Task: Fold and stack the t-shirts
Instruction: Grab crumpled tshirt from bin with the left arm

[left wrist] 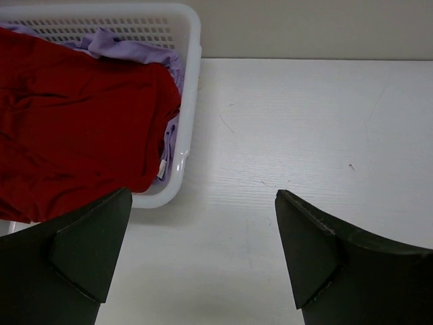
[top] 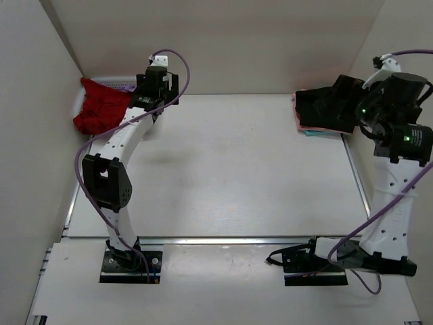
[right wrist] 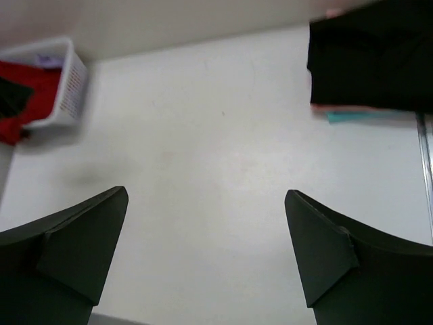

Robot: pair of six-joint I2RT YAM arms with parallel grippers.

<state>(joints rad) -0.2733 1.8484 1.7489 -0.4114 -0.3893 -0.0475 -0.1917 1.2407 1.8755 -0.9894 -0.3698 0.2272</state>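
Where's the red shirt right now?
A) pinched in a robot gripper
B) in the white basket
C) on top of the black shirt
B: the red t-shirt lies crumpled in the white basket, on top of a lavender t-shirt.

Red t-shirt (left wrist: 74, 122) hides most of lavender t-shirt (left wrist: 125, 47).

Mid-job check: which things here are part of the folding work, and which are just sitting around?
Job: red shirt, lavender shirt, black shirt, pink shirt and teal shirt edges beneath it.
Just there: white basket, table.
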